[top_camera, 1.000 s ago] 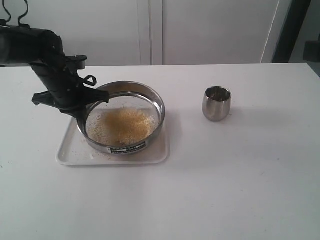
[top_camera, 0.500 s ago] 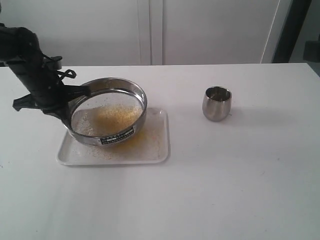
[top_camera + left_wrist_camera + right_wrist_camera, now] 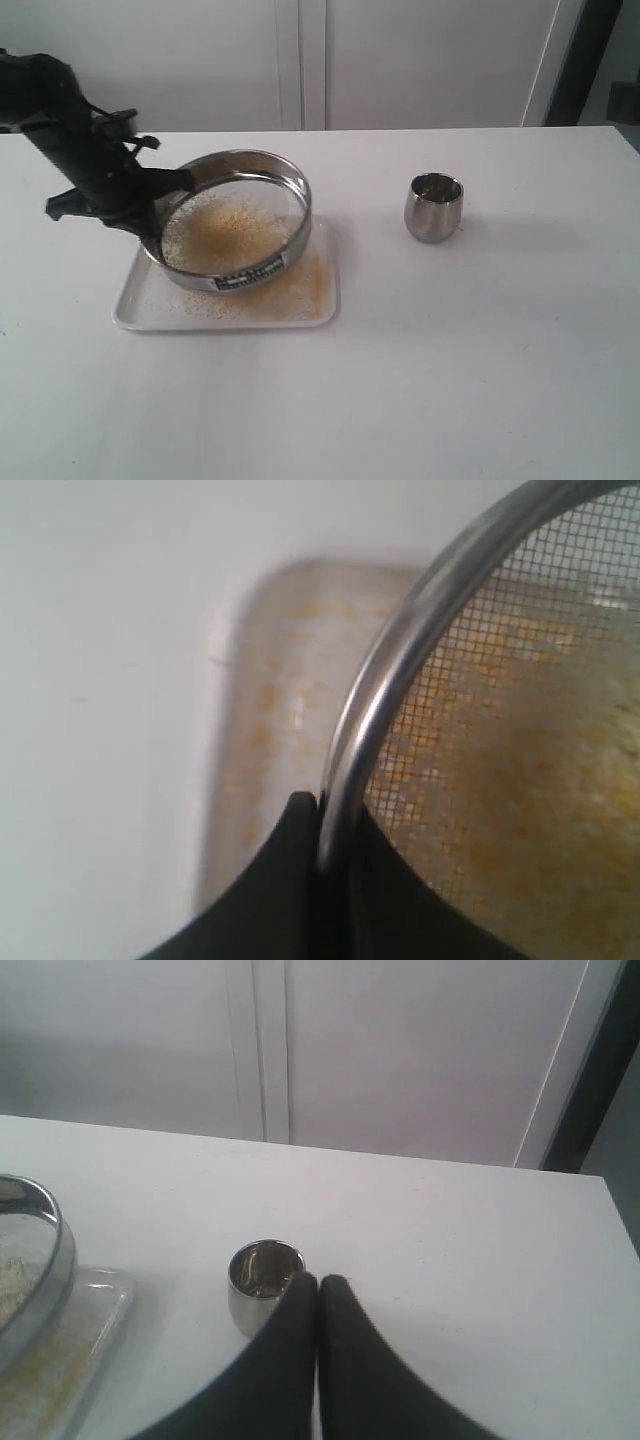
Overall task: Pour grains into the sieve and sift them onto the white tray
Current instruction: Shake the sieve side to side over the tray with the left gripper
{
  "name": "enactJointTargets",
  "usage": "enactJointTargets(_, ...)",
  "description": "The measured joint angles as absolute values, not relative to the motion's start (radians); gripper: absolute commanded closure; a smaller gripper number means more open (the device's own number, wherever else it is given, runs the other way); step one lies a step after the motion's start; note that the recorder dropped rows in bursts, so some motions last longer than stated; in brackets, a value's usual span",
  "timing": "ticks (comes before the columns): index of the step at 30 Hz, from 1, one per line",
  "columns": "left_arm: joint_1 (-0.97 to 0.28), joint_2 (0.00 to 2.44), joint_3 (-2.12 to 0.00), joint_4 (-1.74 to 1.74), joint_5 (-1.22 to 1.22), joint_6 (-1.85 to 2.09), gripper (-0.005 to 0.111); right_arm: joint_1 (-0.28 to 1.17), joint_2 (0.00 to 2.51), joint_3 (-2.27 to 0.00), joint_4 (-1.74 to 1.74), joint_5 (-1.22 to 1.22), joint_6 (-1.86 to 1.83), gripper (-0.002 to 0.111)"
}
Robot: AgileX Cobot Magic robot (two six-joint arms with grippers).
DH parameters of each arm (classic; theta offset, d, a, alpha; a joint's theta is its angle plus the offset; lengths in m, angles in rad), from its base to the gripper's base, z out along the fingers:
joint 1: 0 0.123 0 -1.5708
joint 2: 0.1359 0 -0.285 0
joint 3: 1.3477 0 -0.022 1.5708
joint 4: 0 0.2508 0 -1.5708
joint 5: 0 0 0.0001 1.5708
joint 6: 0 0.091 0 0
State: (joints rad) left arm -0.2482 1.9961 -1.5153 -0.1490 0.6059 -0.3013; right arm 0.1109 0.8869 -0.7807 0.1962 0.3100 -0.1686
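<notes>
1. Your left pincer [image 3: 168, 192] is nearly shut. Its fingers [image 3: 290, 880] pinch the rim of the sieve [image 3: 262, 268] on the side toward the worktop's left edge.
2. The sieve hangs tilted over the tray [image 3: 140, 305]. You cannot tell whether its low side touches the tray.
3. Grains [image 3: 232, 228] lie on the mesh, golden in the middle and paler around. More golden grains dust the tray toward its right rim.
4. The tray lies flat on the left half of the worktop [image 3: 450, 380].
5. Your right pincer [image 3: 318, 1282] is closed and empty, tips together. The cup [image 3: 434, 207] stands well ahead of them and far below, upright and apart from the tray on its right.
</notes>
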Motion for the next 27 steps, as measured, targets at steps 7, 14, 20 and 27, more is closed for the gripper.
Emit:
enactJointTargets(7,-0.211,1.996,-1.508,-0.038,0.686,-0.449,0.107,0.111,0.887,-0.781,0.196,0.312,-0.169,0.108)
enactJointTargets(14,-0.282,1.996,-1.507,0.0,0.662,-0.445,0.107,0.111,0.887,-0.781,0.196,0.312,-0.169,0.108)
enactJointTargets(20,-0.241,1.996,-1.506,-0.064,0.62,-0.399,0.107,0.111,0.887,-0.781,0.196,0.312,-0.164,0.108)
enactJointTargets(27,-0.255,1.996,-1.509,0.042,0.691,-0.545,0.107,0.111,0.887,-0.781,0.196,0.312,-0.162,0.108)
